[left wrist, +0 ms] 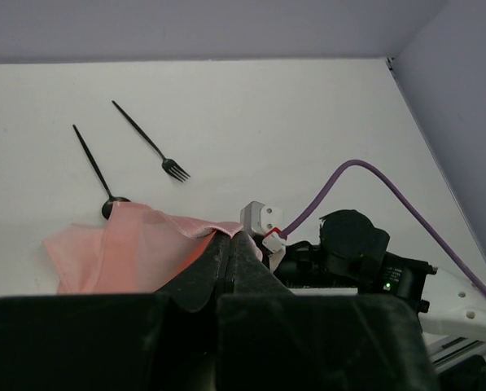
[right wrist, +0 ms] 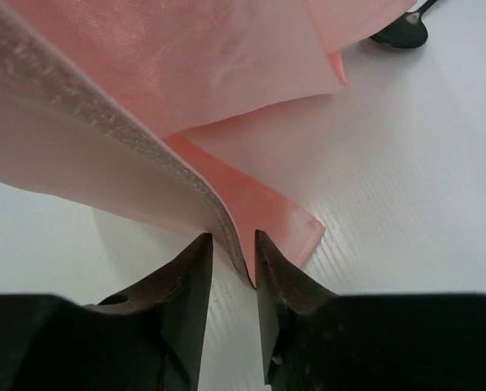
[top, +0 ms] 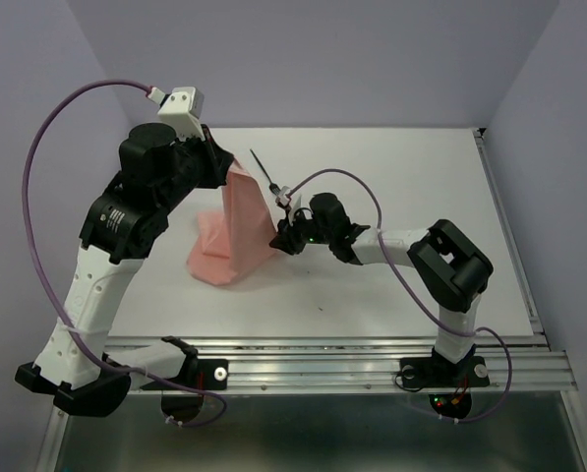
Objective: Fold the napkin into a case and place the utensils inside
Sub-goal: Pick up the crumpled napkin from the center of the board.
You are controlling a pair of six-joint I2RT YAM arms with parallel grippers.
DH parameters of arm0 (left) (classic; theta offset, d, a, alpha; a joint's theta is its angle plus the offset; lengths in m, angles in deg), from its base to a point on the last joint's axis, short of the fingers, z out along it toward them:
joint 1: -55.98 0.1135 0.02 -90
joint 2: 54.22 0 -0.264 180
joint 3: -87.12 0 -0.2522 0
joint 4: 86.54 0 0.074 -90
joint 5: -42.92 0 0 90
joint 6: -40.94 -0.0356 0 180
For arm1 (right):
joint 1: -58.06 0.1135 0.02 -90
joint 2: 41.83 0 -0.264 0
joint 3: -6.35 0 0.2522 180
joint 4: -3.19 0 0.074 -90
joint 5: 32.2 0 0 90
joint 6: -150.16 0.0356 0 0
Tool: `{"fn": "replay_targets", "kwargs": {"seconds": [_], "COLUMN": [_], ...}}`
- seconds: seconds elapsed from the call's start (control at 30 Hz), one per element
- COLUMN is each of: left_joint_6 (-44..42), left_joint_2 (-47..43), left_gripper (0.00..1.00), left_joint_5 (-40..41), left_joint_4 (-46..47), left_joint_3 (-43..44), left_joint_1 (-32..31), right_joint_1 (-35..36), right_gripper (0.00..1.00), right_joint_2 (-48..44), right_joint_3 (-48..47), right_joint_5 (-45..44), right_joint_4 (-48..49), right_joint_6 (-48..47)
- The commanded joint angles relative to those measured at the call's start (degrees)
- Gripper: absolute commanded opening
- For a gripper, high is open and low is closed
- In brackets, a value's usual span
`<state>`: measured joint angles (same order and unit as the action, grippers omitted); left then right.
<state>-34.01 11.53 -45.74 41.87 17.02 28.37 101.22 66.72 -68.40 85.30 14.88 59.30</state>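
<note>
left end effector clenched on a top edge of the napkin, holding that edge up off the surface. the cloth hangs as a sloped sheet, its lower part bunched on the surface left of centre.

right end effector is low at the napkin's right side, jaws narrowed around a hemmed edge of the hanging sheet. cannot tell whether the fingers actually press it.

fork and spoon lie flat on the surface beyond the napkin, side by side, apart from each other. spoon bowl is at the cloth's far edge, partly covered. fork is clear of the cloth.
</note>
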Motion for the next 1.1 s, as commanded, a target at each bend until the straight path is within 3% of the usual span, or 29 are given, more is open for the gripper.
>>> {"fn": "replay_targets", "kwargs": {"seconds": [0.0, 0.03, 0.07, 0.33, 0.6, 0.7, 0.87, 0.97, 1.07], "left_joint_6": [-1.07, -1.16, -1.16, -1.34, -1.16, -2.56, -3.45, -3.27, -3.1], "left_joint_2": [0.16, 0.34, 0.34, 3.05, 9.38, 16.22, 26.96, 24.35, 18.3], "left_gripper": [0.0, 0.0, 0.0, 0.0, 0.0, 0.0, 0.0, 0.0, 0.0], "left_joint_5": [1.47, 1.82, 1.99, 0.95, -1.08, -1.08, -4.77, -6.52, -8.81], "left_joint_4": [1.79, 1.79, 1.96, 4.16, 13.28, 14.18, 12.25, 14.78, 20.41], "left_joint_3": [1.33, 1.42, 1.42, 0.1, 3.08, 15.16, 29.53, 25.7, 13.32], "left_joint_1": [0.37, 0.37, 0.37, 0.55, 0.9, 1.42, 1.69, 1.69, 1.69], "right_joint_1": [0.09, 0.09, 0.09, -1.31, -11.32, -16.41, -17.14, -17.14, -17.14], "right_gripper": [0.26, 0.06, 0.01, 0.01, 0.01, 0.01, 0.01, 0.01, 0.01], "right_joint_2": [-0.97, -2.28, -2.99, -16.69, -32.77, -32.62, -33.66, -39.0, -46.64], "right_joint_3": [0.25, 1.04, 1.92, 9.21, 7.65, 1.0, -7.91, -6.08, 1.54], "right_joint_5": [-1.83, -5.06, -7.36, -40.82, -49.74, -53.68, -59.85, -62.92, -66.44], "right_joint_4": [3.99, 3.99, 3.99, -0.66, -6.91, -7.78, -8.14, -9.71, -13.04], "right_joint_6": [0.51, 0.51, 0.69, 0.7, -10.62, -15.03, -20.31, -20.49, -19.09]}}
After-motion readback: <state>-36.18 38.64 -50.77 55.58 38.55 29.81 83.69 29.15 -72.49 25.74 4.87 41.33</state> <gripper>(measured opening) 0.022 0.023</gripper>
